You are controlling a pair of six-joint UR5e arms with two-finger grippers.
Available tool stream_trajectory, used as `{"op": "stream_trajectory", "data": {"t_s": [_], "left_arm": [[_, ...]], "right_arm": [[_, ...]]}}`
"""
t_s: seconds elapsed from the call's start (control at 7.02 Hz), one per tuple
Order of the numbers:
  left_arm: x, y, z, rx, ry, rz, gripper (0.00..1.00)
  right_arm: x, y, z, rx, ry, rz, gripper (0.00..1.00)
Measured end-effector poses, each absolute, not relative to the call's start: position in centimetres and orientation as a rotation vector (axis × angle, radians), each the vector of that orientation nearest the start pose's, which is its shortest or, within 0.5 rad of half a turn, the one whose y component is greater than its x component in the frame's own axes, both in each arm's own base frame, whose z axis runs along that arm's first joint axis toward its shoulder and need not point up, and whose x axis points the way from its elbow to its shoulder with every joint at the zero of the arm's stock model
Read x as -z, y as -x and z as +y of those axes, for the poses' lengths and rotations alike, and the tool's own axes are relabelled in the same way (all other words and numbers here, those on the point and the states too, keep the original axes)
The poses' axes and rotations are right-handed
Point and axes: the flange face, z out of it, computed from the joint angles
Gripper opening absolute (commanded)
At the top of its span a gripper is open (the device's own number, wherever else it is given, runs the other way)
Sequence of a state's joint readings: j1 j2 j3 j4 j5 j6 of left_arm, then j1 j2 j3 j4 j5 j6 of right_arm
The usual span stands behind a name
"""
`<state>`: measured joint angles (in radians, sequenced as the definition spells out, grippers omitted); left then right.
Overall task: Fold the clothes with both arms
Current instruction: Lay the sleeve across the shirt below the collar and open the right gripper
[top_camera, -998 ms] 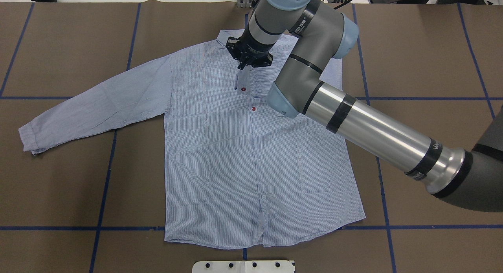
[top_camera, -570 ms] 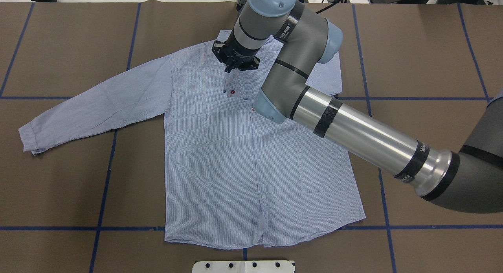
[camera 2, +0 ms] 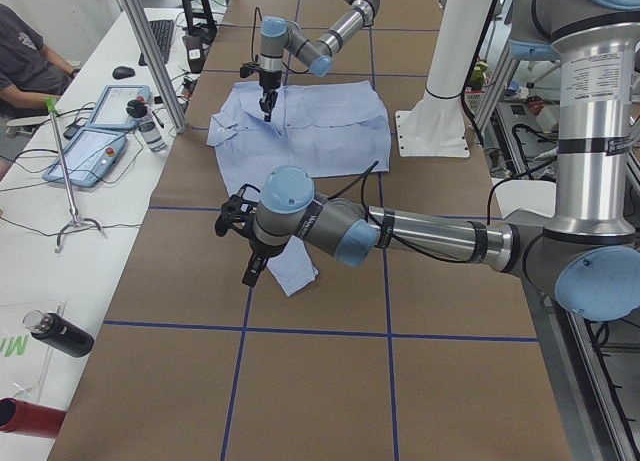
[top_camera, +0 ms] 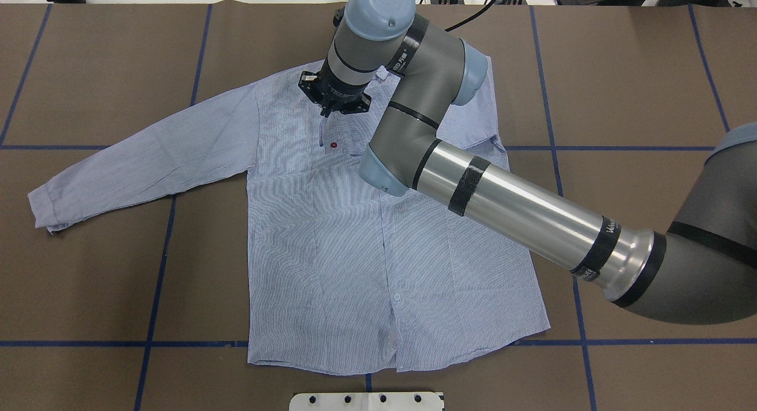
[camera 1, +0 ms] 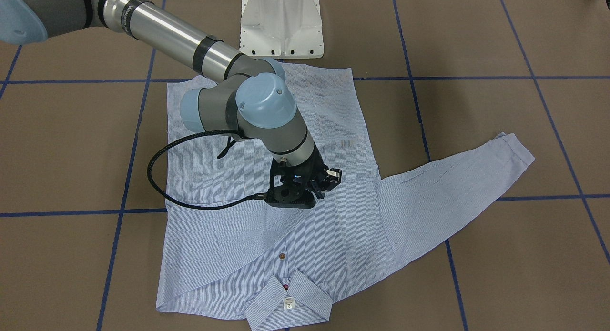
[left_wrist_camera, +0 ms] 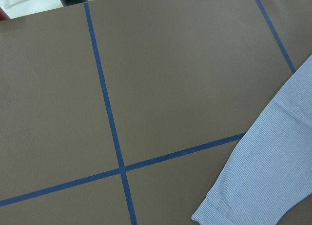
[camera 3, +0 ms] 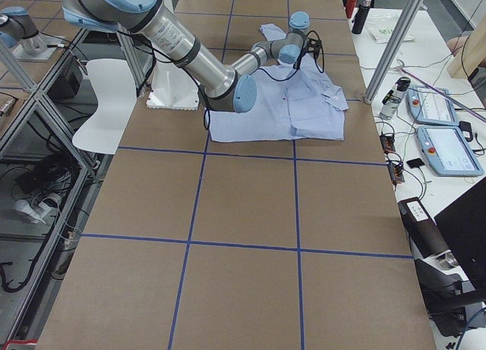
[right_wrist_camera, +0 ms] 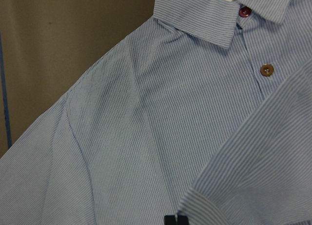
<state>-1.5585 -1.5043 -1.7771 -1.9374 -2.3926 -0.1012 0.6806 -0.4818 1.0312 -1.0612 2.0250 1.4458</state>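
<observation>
Only side views show left arm (camera 2: 420,237).

Legibility check: white lettering on the black band (top_camera: 596,248) of the right arm (top_camera: 520,207) starts with "W", the rest blurred; print on the shirt's (top_camera: 355,251) white neck label (camera 1: 288,303) is too small to read.

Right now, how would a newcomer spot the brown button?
Start at the blue shirt spread on the table and find its collar. Beside the collar, on the front placket, sits the brown button; the red button sits at the neck itself.
</observation>
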Motion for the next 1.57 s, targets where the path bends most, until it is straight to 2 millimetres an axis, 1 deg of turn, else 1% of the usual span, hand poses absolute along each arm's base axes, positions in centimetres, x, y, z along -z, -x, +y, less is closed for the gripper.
{"op": "stream_trajectory", "data": {"t_s": [0.43, 0.71, 0.86, 1.0, 1.28, 1.43, 1.57], "left_arm": [[-54.1, 5.4, -47.9, -0.126, -0.434, 0.829, 0.99], [-54.0, 5.4, -47.9, -0.127, -0.435, 0.829, 0.99], [-54.0, 5.4, -47.8, -0.127, -0.435, 0.829, 0.99], [-54.0, 5.4, -47.8, -0.128, -0.435, 0.829, 0.99], [-54.1, 5.3, -47.9, -0.131, -0.432, 0.830, 0.99], [-54.5, 5.1, -48.2, -0.133, -0.423, 0.831, 0.99], [-55.2, 4.6, -49.0, -0.135, -0.407, 0.833, 0.99]], "right_arm": [[-9.4, 61.4, -59.2, -0.276, -0.045, -1.127, 0.00], [-9.6, 63.0, -59.1, -0.314, -0.062, -1.155, 0.00], [-9.5, 63.4, -59.0, -0.321, -0.068, -1.160, 0.46], [-9.1, 63.8, -58.9, -0.326, -0.075, -1.160, 0.67], [-7.2, 64.8, -59.2, -0.336, -0.088, -1.156, 0.98], [-6.3, 64.9, -59.4, -0.350, -0.089, -1.159, 0.98], [-5.1, 64.8, -59.4, -0.383, -0.079, -1.172, 0.98]]}}
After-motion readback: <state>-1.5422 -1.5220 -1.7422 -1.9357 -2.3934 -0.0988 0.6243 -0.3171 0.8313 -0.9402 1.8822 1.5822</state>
